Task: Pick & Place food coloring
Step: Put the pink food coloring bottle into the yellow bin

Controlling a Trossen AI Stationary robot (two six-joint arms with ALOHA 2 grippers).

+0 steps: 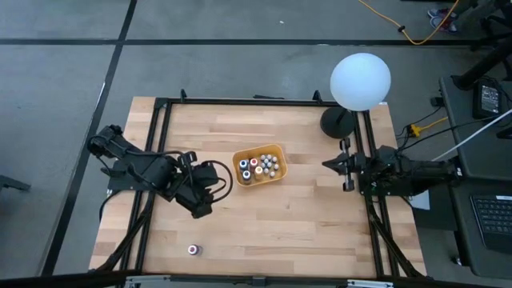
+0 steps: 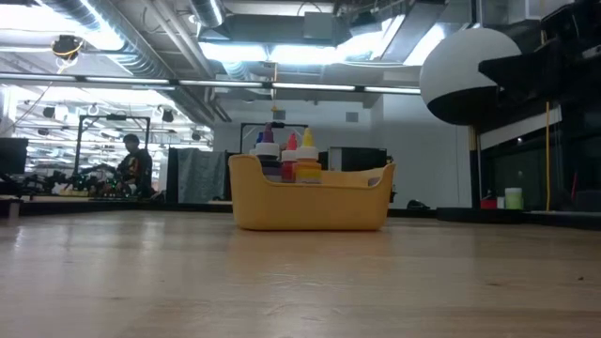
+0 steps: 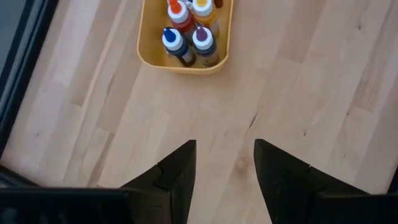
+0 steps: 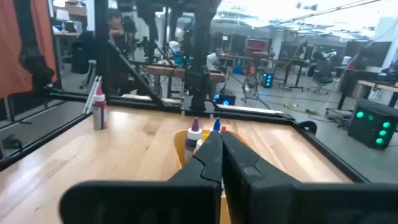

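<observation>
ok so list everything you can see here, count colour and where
food coloring bottles in tray: a dozen or so, caps white, blue, orange, red, yellow, upright inside the tray
lone food coloring bottle: one, dark red with a red-tipped cap, near the table's front edge, left of centre
tray: one, orange-yellow, middle of the table
globe lamp: one, white globe on a black base, back right corner
table: one, light wood with a black frame
person: one, far back in the room
left gripper: dark, open and empty, left of the tray
right gripper: dark, shut and empty, at the table's right edge
</observation>
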